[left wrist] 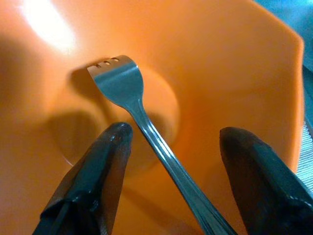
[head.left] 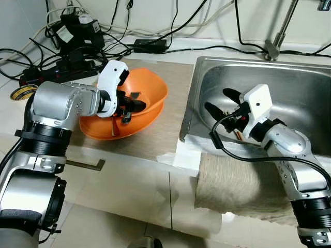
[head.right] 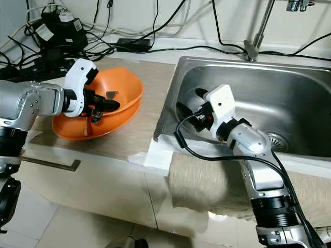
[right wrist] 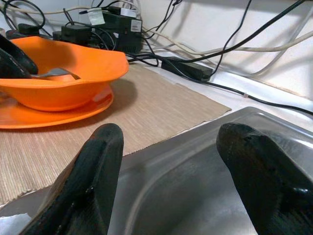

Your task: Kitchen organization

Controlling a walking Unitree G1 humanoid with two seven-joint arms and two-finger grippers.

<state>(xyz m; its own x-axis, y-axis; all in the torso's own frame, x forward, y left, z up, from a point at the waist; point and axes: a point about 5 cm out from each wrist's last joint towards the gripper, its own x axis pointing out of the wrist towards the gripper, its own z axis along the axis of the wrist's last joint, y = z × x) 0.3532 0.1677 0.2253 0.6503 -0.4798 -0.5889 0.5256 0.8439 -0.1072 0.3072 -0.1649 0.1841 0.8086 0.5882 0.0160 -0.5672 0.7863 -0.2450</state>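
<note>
An orange bowl (head.left: 152, 95) stands on an orange plate (head.left: 95, 132) on the beige counter mat (head.left: 170, 121). A metal fork (left wrist: 128, 87) lies inside the bowl, tines toward the bowl's centre. My left gripper (head.left: 135, 104) reaches into the bowl and is open, one finger on each side of the fork's handle without pinching it. In the steel sink (head.left: 305, 88), my right gripper (head.left: 218, 101) hovers near the left wall, open and empty. In the right wrist view the right gripper (right wrist: 168, 134) points over the sink's rim toward the bowl (right wrist: 73, 73).
A tangle of black cables and a power strip (head.left: 62, 66) lies along the back of the counter. The faucet (head.left: 276, 36) rises behind the sink. A beige towel (head.left: 238, 181) hangs over the counter's front edge. A tape roll (head.left: 21, 93) sits at the far left.
</note>
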